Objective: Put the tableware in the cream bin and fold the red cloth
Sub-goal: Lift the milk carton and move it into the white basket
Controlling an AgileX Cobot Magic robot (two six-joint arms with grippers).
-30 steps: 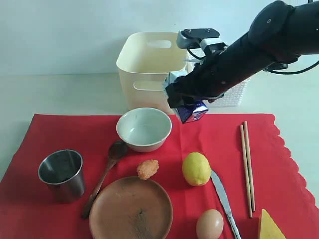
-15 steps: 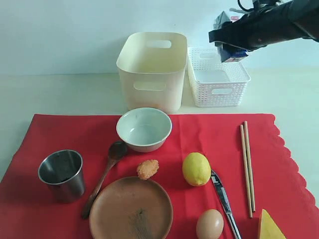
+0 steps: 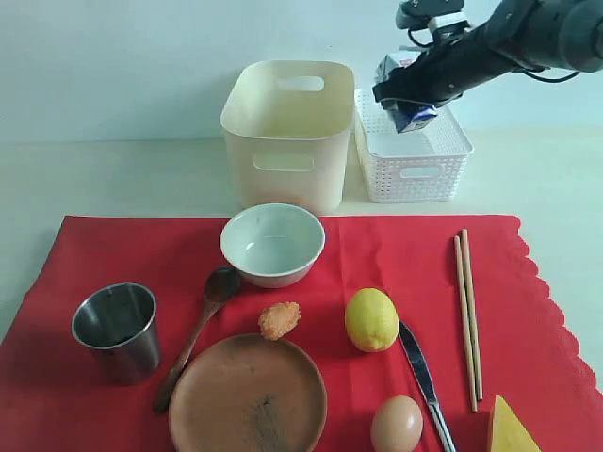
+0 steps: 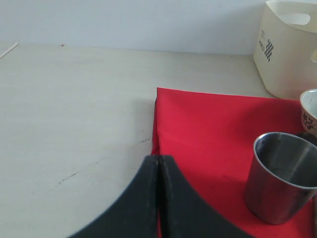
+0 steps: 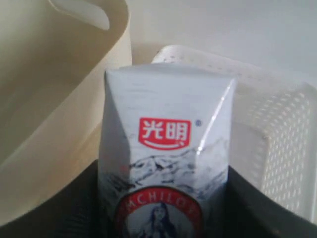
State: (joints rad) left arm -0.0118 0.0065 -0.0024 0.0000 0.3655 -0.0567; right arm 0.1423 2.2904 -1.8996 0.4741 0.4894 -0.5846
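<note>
On the red cloth (image 3: 396, 254) lie the pale bowl (image 3: 272, 243), the steel cup (image 3: 117, 330), the wooden spoon (image 3: 198, 330) and the brown plate (image 3: 248, 395). Behind the cloth stands the cream bin (image 3: 287, 132), with nothing visible inside. My right gripper (image 3: 410, 99) is shut on a blue-and-white milk carton (image 5: 166, 148) and holds it above the white lattice basket (image 3: 412, 151). My left gripper (image 4: 159, 163) is shut and empty, hovering at the cloth's corner (image 4: 198, 124) near the cup (image 4: 282, 176). It does not show in the exterior view.
A lemon (image 3: 371, 319), an egg (image 3: 396, 425), a cheese wedge (image 3: 512, 428), an orange food piece (image 3: 279, 320), a knife (image 3: 422, 372) and chopsticks (image 3: 468, 311) lie on the cloth's right half. Bare table surrounds the cloth.
My right arm lifted the milk carton from in front of the cream bin up to the right, then brought it a little left and down over the white basket.
</note>
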